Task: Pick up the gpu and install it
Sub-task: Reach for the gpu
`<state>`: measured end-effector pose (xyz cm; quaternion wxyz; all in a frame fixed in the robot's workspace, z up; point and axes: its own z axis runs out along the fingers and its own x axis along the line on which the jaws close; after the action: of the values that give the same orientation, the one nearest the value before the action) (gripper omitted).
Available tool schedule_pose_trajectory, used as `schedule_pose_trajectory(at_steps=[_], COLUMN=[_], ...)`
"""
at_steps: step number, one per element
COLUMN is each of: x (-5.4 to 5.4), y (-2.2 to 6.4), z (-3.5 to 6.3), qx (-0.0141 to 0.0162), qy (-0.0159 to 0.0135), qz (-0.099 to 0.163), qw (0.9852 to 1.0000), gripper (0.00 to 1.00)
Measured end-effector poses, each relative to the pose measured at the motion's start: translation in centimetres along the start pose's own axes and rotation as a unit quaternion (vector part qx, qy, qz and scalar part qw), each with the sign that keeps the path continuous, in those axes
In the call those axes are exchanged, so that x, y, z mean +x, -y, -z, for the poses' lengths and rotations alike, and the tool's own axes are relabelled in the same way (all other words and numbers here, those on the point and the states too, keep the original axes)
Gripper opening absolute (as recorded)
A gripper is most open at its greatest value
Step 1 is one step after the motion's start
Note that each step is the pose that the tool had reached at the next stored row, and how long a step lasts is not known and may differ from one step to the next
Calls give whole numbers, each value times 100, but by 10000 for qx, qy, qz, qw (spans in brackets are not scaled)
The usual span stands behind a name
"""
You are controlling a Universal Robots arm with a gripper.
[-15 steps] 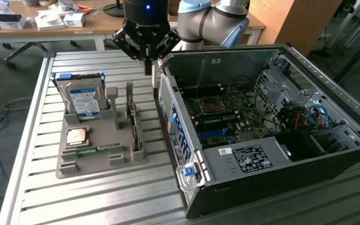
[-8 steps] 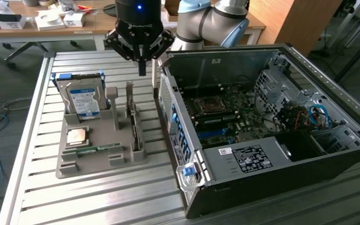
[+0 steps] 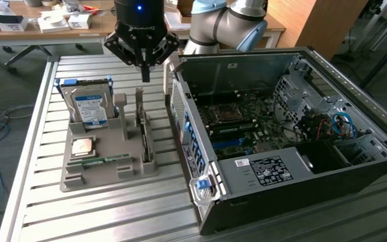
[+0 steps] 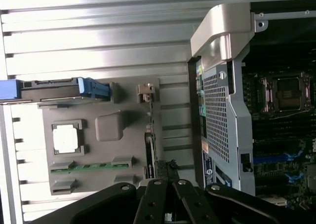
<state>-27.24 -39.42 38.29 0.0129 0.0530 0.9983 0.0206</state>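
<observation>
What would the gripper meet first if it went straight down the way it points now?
Most likely the graphics card, standing on edge in the grey holder, near its metal bracket end. The gripper hangs shut above it, though depth is hard to judge.

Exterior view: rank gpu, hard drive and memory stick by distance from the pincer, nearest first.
1. gpu: on edge in the holder, just under the shut pincer.
2. hard drive: upright at the holder's far end, toward the exterior view's left.
3. memory stick: flat near the holder's near end.
</observation>
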Motion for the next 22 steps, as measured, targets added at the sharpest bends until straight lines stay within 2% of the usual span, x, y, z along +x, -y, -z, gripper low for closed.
schedule_pose_trajectory(at_steps=[5, 12, 22], x=[73, 84, 74], y=[7, 22, 172], z=[0, 1, 8], qx=[1, 1, 1], qy=[2, 1, 1], qz=[-37, -39, -39], qw=[10000, 10000, 10000], gripper=[11, 11, 11])
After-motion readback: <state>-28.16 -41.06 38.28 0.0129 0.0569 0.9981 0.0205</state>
